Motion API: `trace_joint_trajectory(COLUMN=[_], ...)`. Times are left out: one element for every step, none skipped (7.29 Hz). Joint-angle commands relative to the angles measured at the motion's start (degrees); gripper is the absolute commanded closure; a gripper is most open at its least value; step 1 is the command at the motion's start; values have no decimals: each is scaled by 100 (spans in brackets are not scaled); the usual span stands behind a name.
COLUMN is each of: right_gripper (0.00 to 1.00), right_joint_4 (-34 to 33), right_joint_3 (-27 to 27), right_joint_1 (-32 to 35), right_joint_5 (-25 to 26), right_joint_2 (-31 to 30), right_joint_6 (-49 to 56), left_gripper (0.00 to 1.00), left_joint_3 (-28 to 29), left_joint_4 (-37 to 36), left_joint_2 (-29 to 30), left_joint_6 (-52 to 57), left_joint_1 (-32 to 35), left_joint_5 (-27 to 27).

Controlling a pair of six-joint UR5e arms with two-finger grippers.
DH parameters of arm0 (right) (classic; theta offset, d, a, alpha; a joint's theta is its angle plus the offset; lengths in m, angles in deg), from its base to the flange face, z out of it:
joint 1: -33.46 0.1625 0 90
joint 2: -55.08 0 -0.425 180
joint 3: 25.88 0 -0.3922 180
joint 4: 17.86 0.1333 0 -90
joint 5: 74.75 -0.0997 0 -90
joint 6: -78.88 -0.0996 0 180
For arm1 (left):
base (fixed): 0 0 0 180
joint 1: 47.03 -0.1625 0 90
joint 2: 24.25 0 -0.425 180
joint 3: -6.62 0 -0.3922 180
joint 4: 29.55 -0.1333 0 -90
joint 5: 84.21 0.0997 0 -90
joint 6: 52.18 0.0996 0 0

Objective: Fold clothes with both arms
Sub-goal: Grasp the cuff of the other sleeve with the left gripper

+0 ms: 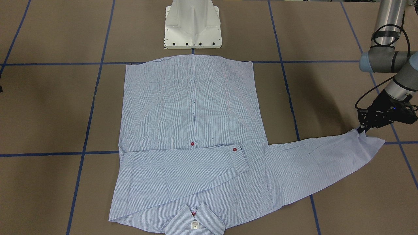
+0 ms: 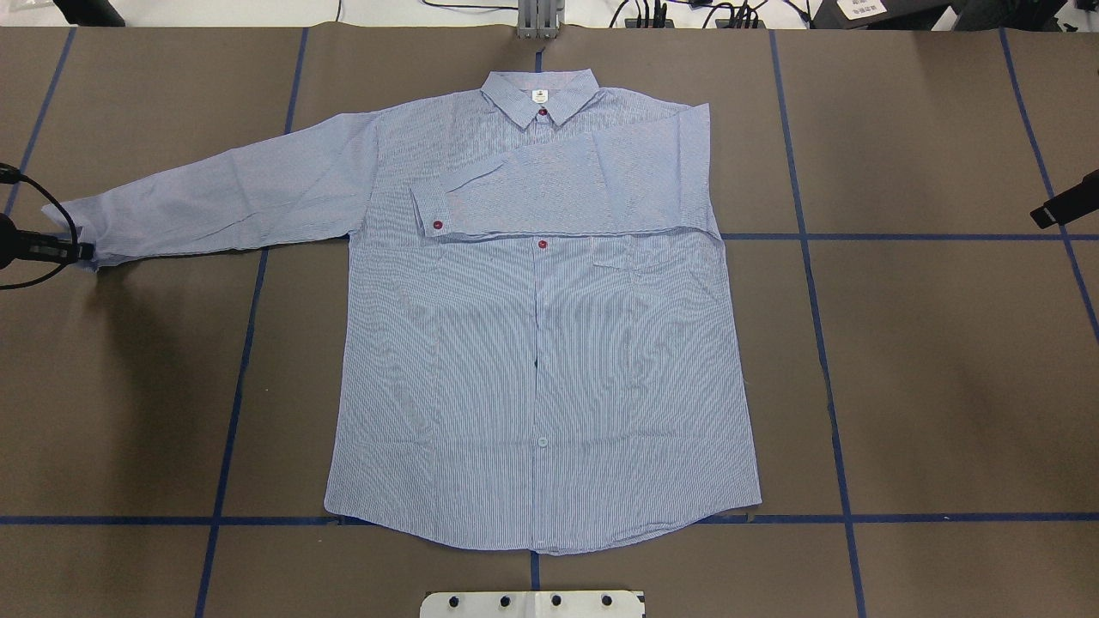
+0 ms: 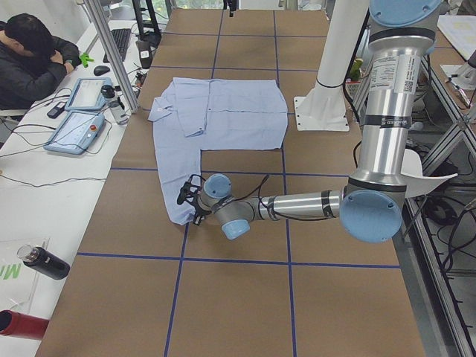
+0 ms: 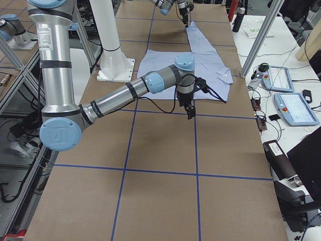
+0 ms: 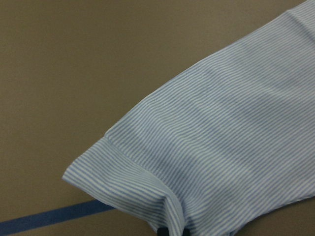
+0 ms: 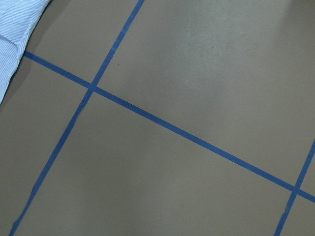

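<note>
The light blue-and-white striped shirt (image 2: 541, 343) lies flat, front up, collar at the far edge (image 1: 192, 107). One sleeve is folded across its chest (image 2: 558, 189). The other sleeve (image 2: 215, 197) stretches out to my left. My left gripper (image 2: 86, 251) is shut on that sleeve's cuff (image 5: 123, 182), which is pinched and lifted a little at the tip (image 1: 361, 131). My right gripper (image 2: 1041, 219) hangs over bare table well to the right of the shirt, holding nothing; it also shows in the exterior right view (image 4: 191, 114). I cannot tell whether its jaws are open.
The white pedestal base (image 1: 192, 26) stands at the table's near edge by the shirt's hem. Blue tape lines (image 6: 162, 123) grid the brown table. A person (image 3: 30, 52), control tablets (image 3: 82, 111) and a bottle (image 3: 44, 262) are on the operators' side.
</note>
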Motion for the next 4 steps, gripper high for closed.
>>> trace_joint_trajectory(right_gripper=[0,0,0,0], right_joint_4=[0,0,0,0], right_joint_3=[17,9,9,9], right_joint_1=[0,0,0,0], right_joint_5=[0,0,0,0], right_joint_2=[15,15,24,24], right_joint_6=[0,0,9,9], left_gripper=[100,100,100,100], left_joint_3=[-579,-1225,-1867,-2361], left_joint_4=[-306,-1474,-3148,-4426], left_joint_2=[77,313,889,1426], left_joint_6=[-58,-67,-59,-85], left_joint_1=[10,10,10,-8], left_joint_5=[-154,-163,-154,-163])
